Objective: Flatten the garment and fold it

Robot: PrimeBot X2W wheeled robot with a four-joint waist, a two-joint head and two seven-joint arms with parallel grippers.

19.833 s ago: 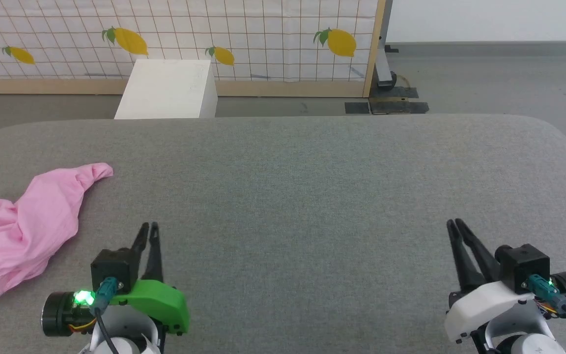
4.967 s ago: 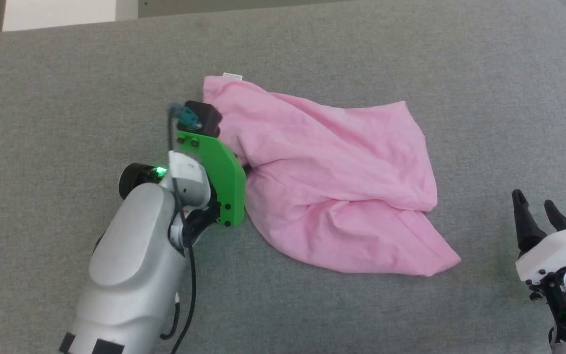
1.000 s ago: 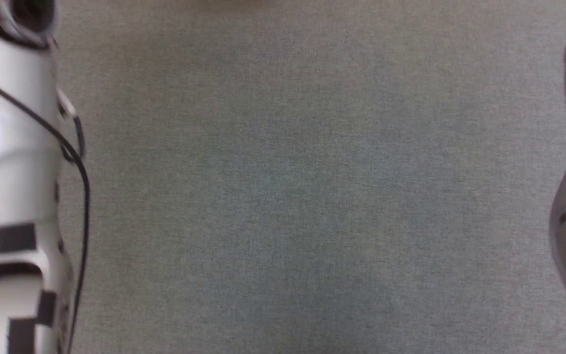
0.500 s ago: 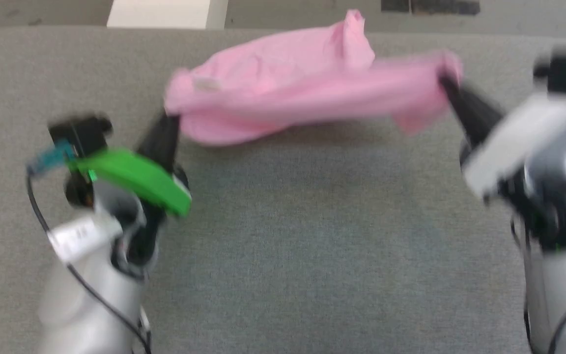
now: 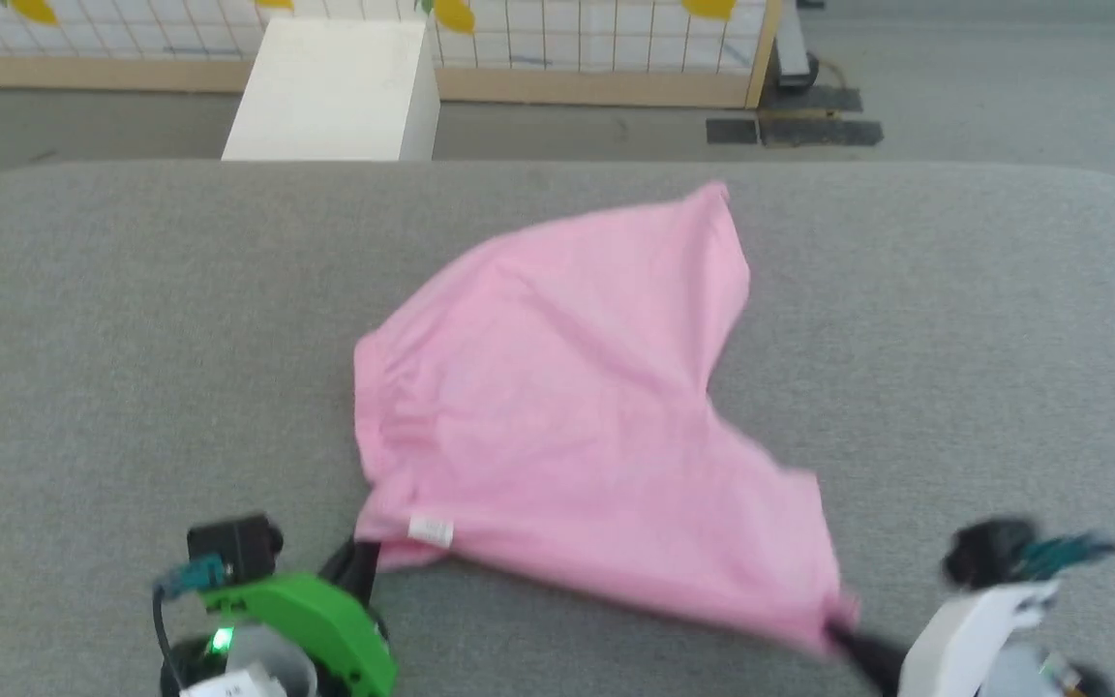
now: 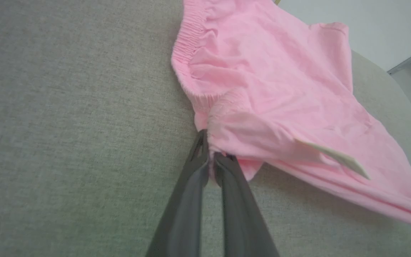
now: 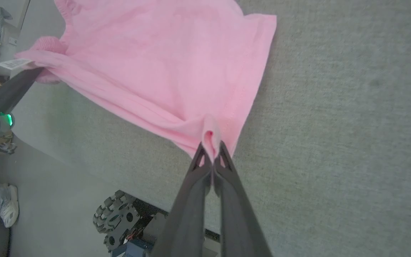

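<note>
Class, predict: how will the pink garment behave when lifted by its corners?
Probably floppy: the garment drapes and creases between the left tool and right tool. Likely light: two small pinches carry its near edge.

Grey padded table (image 5: 83, 339), white box (image 5: 330, 92), lemon-print screen (image 5: 567, 34)

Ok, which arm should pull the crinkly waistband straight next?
Probably the left. The left gripper is shut on the garment right at the waistband corner, beside the white label. The right gripper pinches the opposite hem corner.
</note>
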